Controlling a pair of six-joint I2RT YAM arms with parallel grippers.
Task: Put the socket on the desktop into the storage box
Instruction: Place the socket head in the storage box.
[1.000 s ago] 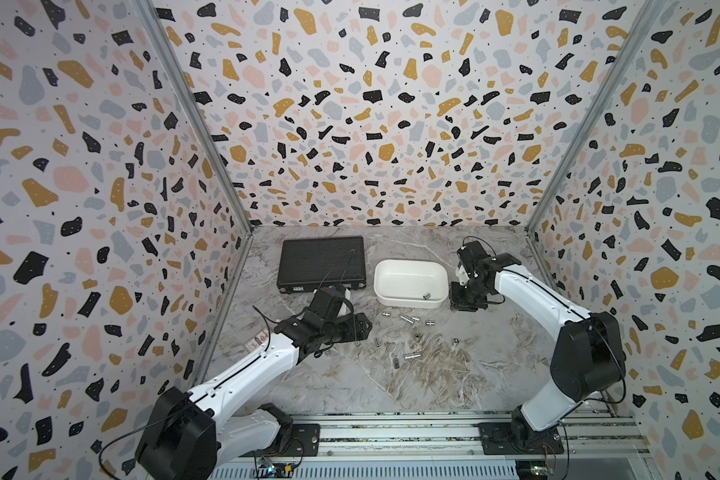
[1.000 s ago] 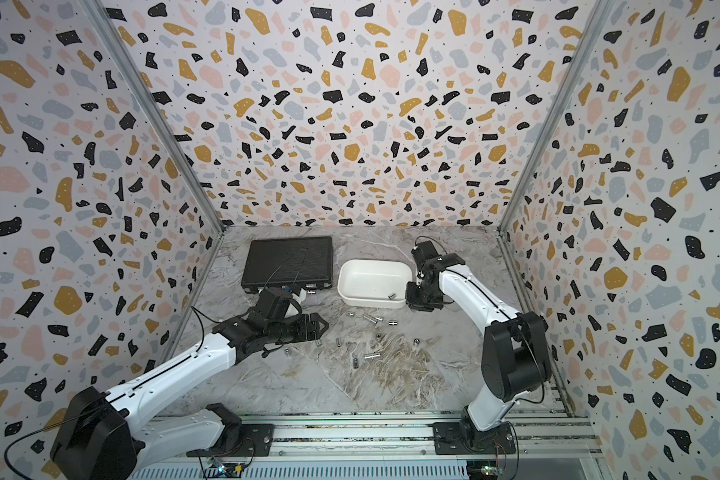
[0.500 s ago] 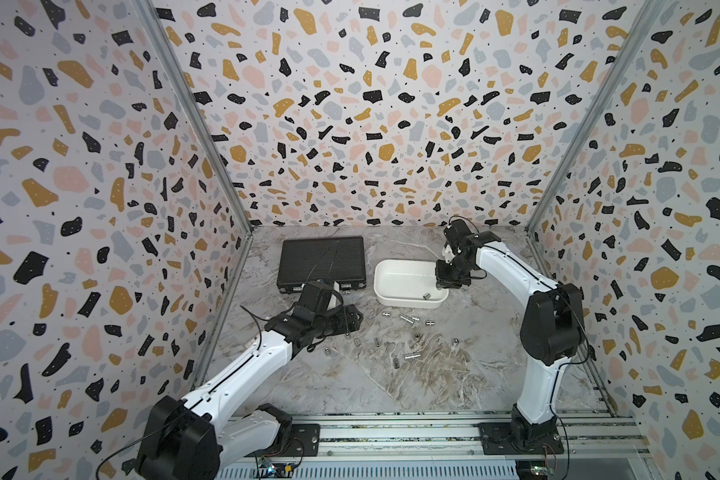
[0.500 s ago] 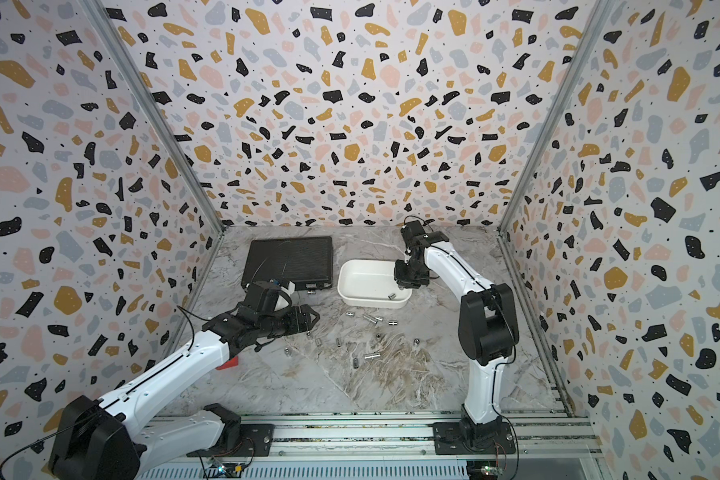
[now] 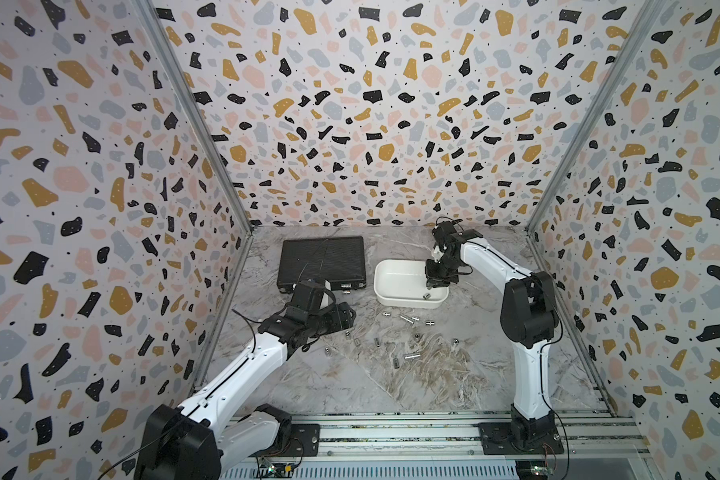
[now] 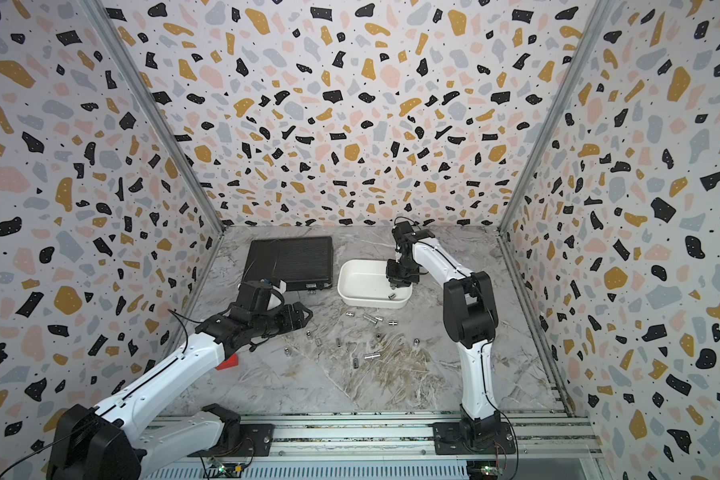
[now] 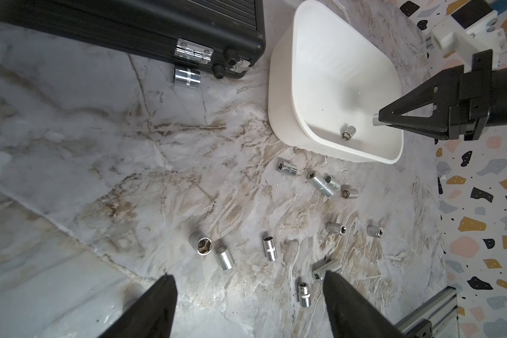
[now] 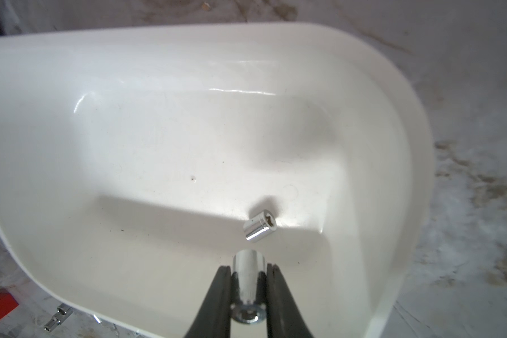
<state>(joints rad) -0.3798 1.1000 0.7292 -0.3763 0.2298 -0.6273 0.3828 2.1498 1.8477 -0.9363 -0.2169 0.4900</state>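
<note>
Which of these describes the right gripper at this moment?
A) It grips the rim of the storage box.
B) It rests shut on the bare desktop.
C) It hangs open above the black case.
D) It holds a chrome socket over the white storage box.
D: in the right wrist view the right gripper is shut on a chrome socket above the storage box, where another socket lies.
</note>
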